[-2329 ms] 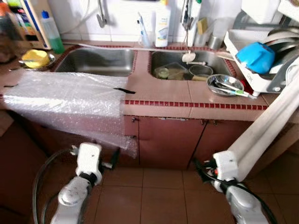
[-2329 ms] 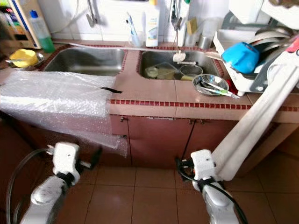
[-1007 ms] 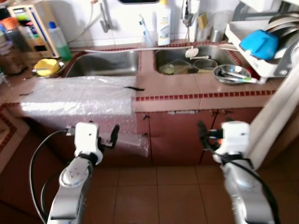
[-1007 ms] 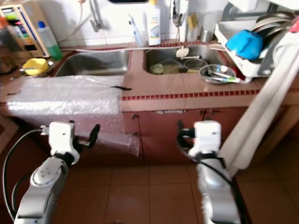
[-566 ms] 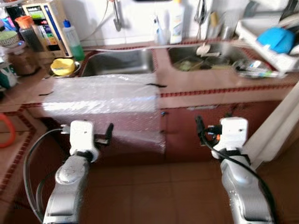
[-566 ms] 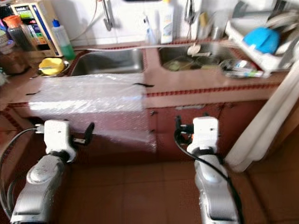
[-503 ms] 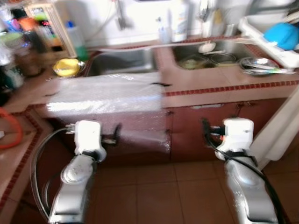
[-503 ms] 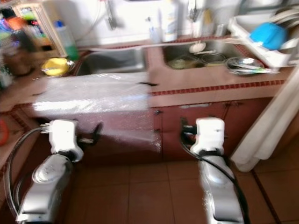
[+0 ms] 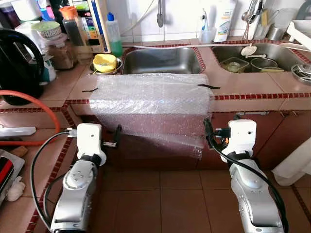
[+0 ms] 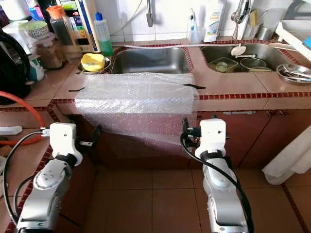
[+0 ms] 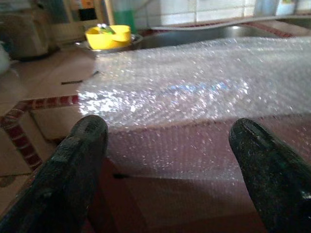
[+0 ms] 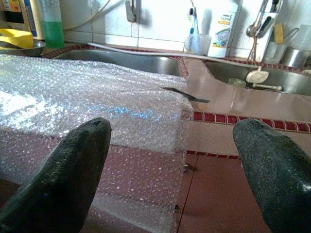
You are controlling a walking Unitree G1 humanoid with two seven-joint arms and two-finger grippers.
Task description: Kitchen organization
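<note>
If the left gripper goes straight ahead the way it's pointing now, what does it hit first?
Most likely the hanging flap of the bubble wrap, which drapes over the counter edge straight ahead of the left gripper and its open jaws. Depth is hard to judge.

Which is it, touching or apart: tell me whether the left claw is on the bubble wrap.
Apart. In the left wrist view the left claw is open, its fingers short of the bubble wrap hanging over the counter edge.

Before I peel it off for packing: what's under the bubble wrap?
Under the bubble wrap: tiled counter and the cabinet front, faintly visible. Anything small beneath stays hidden.
</note>
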